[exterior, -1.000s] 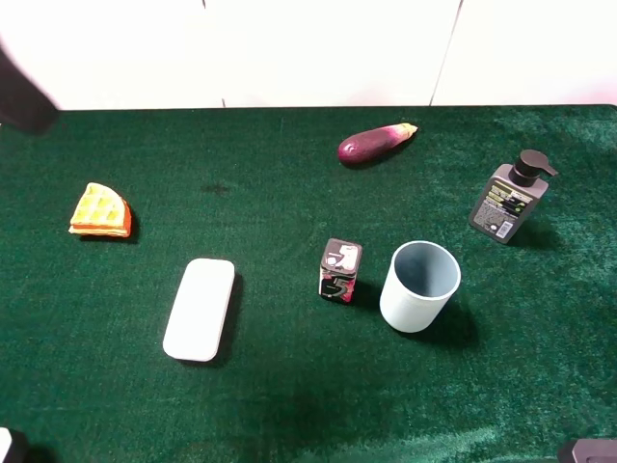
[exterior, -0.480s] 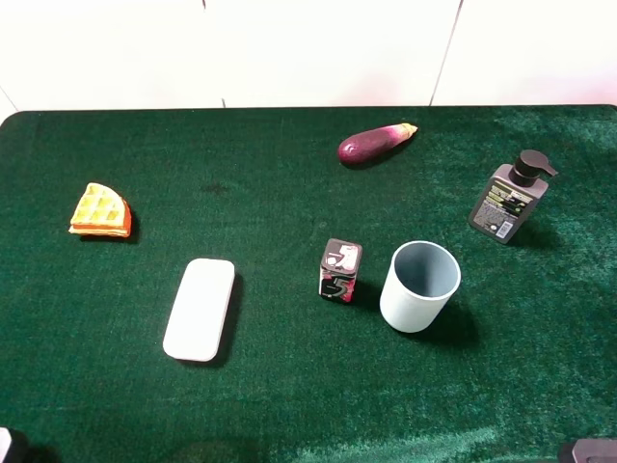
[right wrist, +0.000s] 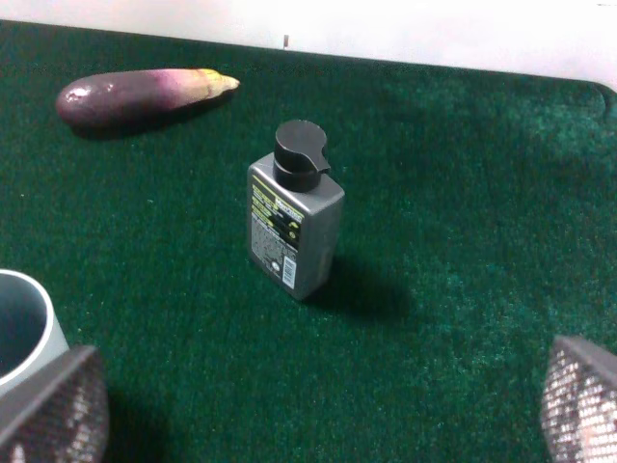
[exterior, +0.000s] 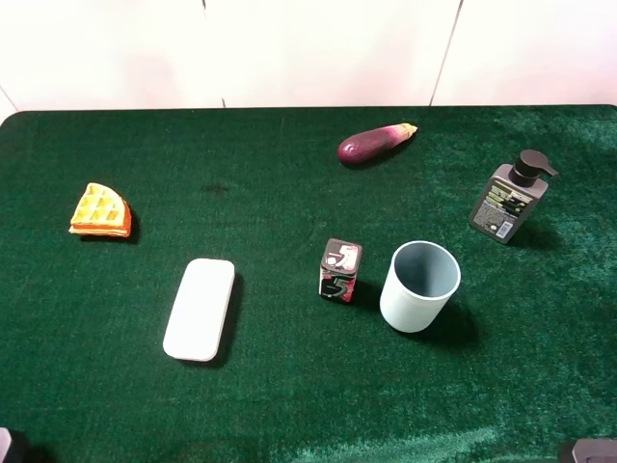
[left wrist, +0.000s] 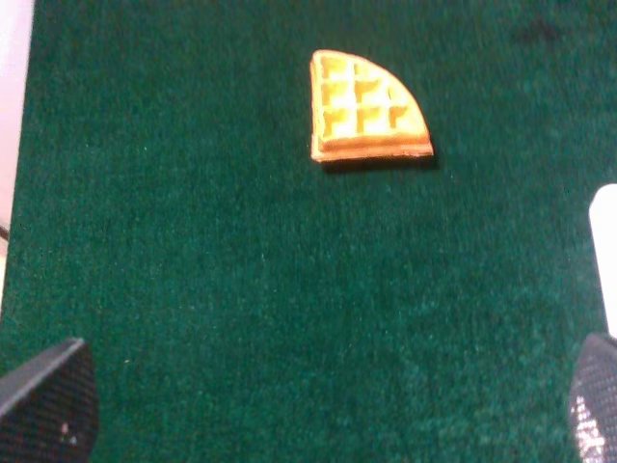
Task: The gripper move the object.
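Nothing had been grasped yet: the cup (exterior: 419, 286) stood upright on the green table (exterior: 289, 386), just beside the small black box (exterior: 339, 270). The right gripper (right wrist: 308, 405), fingers spread wide and empty, sat nearest and, I judged, needed to reach in for it. The left gripper (left wrist: 318, 405) was likewise spread, while the white case (exterior: 200, 309), pump bottle (exterior: 508, 200), eggplant (exterior: 374, 143) and waffle (exterior: 99, 210) lay apart.

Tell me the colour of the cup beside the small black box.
Pale blue-green, plain, with no pattern. The cup shows best in the exterior high view.
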Robot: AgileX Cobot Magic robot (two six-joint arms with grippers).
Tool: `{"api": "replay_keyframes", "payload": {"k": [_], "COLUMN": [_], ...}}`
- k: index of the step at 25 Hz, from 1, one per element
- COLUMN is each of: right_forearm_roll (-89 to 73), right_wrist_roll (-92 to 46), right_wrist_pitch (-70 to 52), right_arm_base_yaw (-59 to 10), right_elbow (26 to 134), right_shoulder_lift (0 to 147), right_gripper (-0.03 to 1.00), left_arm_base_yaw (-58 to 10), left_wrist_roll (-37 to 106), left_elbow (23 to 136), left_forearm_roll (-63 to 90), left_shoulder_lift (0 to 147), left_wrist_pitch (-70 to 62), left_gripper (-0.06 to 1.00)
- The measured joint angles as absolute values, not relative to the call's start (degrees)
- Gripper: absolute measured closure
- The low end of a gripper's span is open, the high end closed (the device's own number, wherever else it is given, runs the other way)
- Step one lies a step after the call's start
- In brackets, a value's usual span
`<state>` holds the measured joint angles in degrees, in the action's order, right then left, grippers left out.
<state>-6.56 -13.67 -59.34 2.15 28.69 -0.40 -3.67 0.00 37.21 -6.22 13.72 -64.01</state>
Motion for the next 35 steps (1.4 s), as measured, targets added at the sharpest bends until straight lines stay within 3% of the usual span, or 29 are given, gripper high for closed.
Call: {"api": "replay_keyframes", "payload": {"k": [6, 12, 35], "right_forearm_roll": [-6.56, -6.56, -6.56], "right_wrist_roll": [-13.67, -13.67, -13.67], "right_wrist_pitch": [-59.34, -59.34, -59.34], "right_arm_base_yaw": [2.15, 2.15, 2.15], "right_elbow": [28.69, 28.69, 28.69], "right_shoulder_lift": [-0.40, -0.40, -0.40], "right_gripper": [0.29, 0.29, 0.29], "left_arm_base_yaw": [0.80, 1.72, 1.72], "left_wrist_roll": [1.89, 4.37, 4.70], "left_elbow": [29.61, 28.91, 28.91], "left_forearm_roll": [-2.00, 0.00, 0.00], "left_shoulder_lift": [5.58, -0.10, -0.41], "left_wrist_pitch": [-60.77, -60.80, -60.75], "left_gripper": [-0.05, -0.05, -0.05]}}
